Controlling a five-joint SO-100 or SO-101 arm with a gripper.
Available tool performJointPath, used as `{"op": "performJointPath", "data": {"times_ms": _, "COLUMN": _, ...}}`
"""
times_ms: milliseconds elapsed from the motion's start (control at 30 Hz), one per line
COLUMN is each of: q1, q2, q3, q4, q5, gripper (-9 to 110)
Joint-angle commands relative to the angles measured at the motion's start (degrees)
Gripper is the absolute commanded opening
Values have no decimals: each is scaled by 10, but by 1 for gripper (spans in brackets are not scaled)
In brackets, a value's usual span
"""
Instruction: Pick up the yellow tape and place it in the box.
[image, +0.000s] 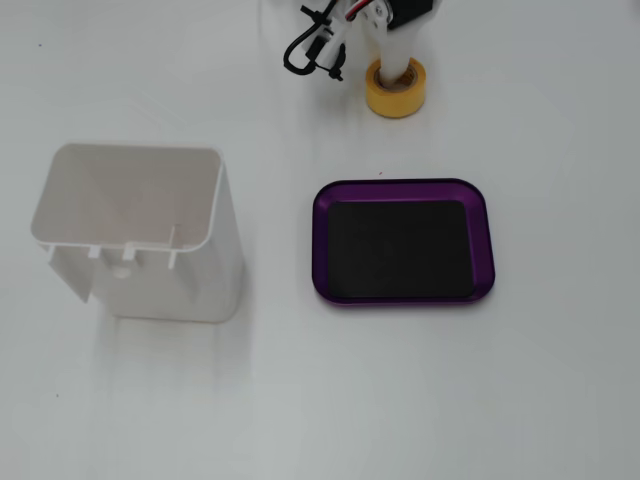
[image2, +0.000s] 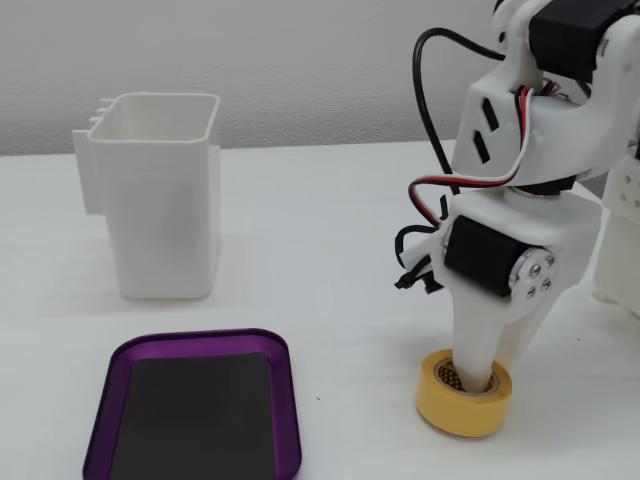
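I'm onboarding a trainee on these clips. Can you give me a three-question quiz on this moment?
1. True or false: the yellow tape lies inside the purple tray.
2. Where is the gripper relative to the tape? A) beside it, apart. B) reaching down into its centre hole. C) above the tray.
3. Fill in: the tall white container stands ____ in both fixed views and holds nothing that can be seen.

Key:
1. False. The tape sits on the white table, apart from the tray.
2. B. One finger goes into the hole; the other is hidden, so whether the gripper has closed on the tape cannot be told.
3. Upright.
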Motion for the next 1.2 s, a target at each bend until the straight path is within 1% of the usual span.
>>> {"op": "performJointPath", "data": {"times_ms": 0, "q1": 4, "q2": 59, "q3": -40, "q4": 23, "q5": 4, "gripper": -1}}
{"op": "performJointPath", "data": {"times_ms": 100, "q1": 7, "q2": 134, "q3": -76, "q4": 20, "q5": 11, "gripper": -1}}
{"op": "performJointPath", "data": {"times_ms": 167, "q1": 27, "q2": 172, "q3": -98, "q4": 7, "q5": 24, "gripper": -1}}
{"op": "performJointPath", "data": {"times_ms": 267, "q1": 90, "q2": 196, "q3": -117, "q4": -54, "q5": 40, "gripper": -1}}
{"op": "performJointPath", "data": {"times_ms": 367, "q1": 122, "q2": 183, "q3": -127, "q4": -105, "q5": 55, "gripper": 0}}
{"op": "performJointPath", "data": {"times_ms": 433, "q1": 126, "q2": 159, "q3": -147, "q4": -132, "q5": 58, "gripper": 0}}
{"op": "performJointPath", "data": {"times_ms": 567, "q1": 125, "q2": 66, "q3": -198, "q4": -162, "q5": 94, "gripper": 0}}
{"op": "performJointPath", "data": {"times_ms": 800, "q1": 123, "q2": -134, "q3": -308, "q4": -157, "q5": 105, "gripper": 0}}
{"op": "performJointPath", "data": {"times_ms": 1000, "q1": 122, "q2": -219, "q3": -333, "q4": -156, "q5": 99, "gripper": 0}}
{"op": "performJointPath", "data": {"times_ms": 1167, "q1": 120, "q2": -230, "q3": -332, "q4": -149, "q5": 99, "gripper": 12}}
